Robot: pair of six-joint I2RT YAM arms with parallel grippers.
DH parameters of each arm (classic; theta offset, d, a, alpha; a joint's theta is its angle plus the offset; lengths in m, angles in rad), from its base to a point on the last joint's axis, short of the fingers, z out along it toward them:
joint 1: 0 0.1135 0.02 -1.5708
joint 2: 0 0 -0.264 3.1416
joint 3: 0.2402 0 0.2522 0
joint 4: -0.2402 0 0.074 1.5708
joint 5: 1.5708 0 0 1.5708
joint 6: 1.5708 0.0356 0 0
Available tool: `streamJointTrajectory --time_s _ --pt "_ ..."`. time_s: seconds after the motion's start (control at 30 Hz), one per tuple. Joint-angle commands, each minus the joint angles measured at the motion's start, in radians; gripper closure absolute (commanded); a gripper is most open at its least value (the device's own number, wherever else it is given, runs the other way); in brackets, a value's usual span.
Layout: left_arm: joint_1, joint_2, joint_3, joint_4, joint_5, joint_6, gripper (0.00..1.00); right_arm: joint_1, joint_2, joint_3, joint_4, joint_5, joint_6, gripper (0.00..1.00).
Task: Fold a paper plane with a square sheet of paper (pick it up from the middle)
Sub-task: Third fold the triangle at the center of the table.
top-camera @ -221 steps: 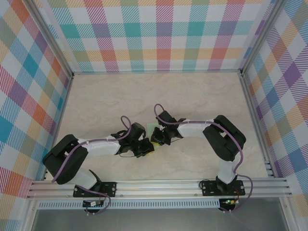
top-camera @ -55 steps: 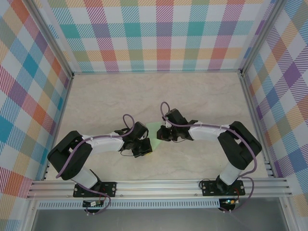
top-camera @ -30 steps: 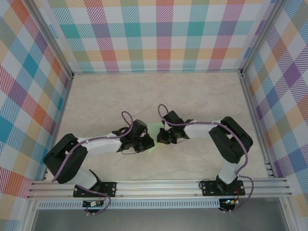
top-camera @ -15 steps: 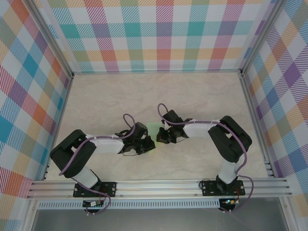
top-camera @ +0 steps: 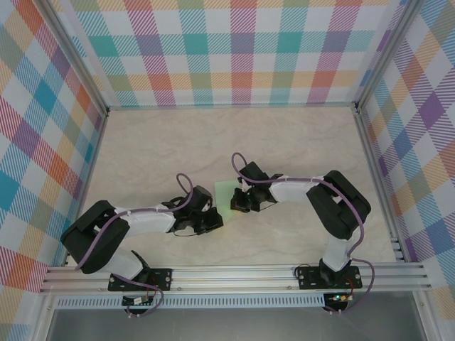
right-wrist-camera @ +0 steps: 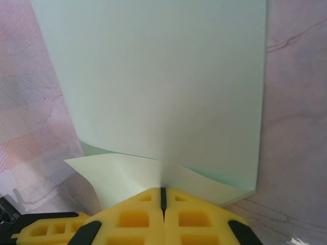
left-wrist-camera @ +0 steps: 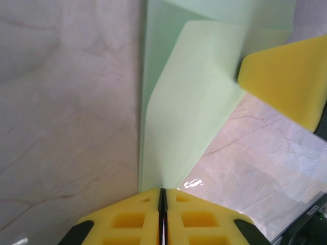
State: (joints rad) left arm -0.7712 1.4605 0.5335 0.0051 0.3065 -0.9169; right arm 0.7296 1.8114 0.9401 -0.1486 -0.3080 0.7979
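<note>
The square sheet of paper (top-camera: 222,192), pale mint green, lies mid-table between both grippers with one part folded over. In the left wrist view the folded flap (left-wrist-camera: 191,107) narrows to a tip that runs into my left gripper (left-wrist-camera: 162,191), whose yellow fingers are slightly open. My right gripper (right-wrist-camera: 163,191) is shut on a lifted edge of the sheet (right-wrist-camera: 153,87), which curls up from the flat layer. From above, the left gripper (top-camera: 212,219) is at the sheet's near-left corner and the right gripper (top-camera: 237,203) at its right side. The right gripper's yellow finger (left-wrist-camera: 286,81) touches the flap.
The marble-patterned table (top-camera: 149,149) is walled by plaid panels (top-camera: 234,50) on three sides. An aluminium rail (top-camera: 234,273) with both arm bases runs along the near edge. Bare table stretches behind and beside the grippers.
My left gripper has moved slightly to the left, and more of the green sheet shows between the grippers. The right gripper has hardly moved.
</note>
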Motion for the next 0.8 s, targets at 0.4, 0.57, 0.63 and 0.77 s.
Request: streamJointTrajectory --time_s 0.4,0.57,0.63,0.77 --pt "-0.03 0.017 0.072 -0.365 0.021 0.156 0.89 -0.004 0.079 0.009 -0.065 0.081 0.006 0.95" --pt "-0.031 -0.044 0.136 -0.387 -0.044 0.161 0.91 -0.004 0.091 0.014 -0.061 0.08 0.009 0.96" --pt "-0.03 -0.082 0.145 -0.346 -0.071 0.143 0.91 -0.004 0.095 0.016 -0.059 0.078 0.01 0.96" --pt "-0.03 -0.074 0.145 -0.228 -0.088 0.117 0.9 -0.003 0.105 0.02 -0.061 0.078 0.014 0.96"
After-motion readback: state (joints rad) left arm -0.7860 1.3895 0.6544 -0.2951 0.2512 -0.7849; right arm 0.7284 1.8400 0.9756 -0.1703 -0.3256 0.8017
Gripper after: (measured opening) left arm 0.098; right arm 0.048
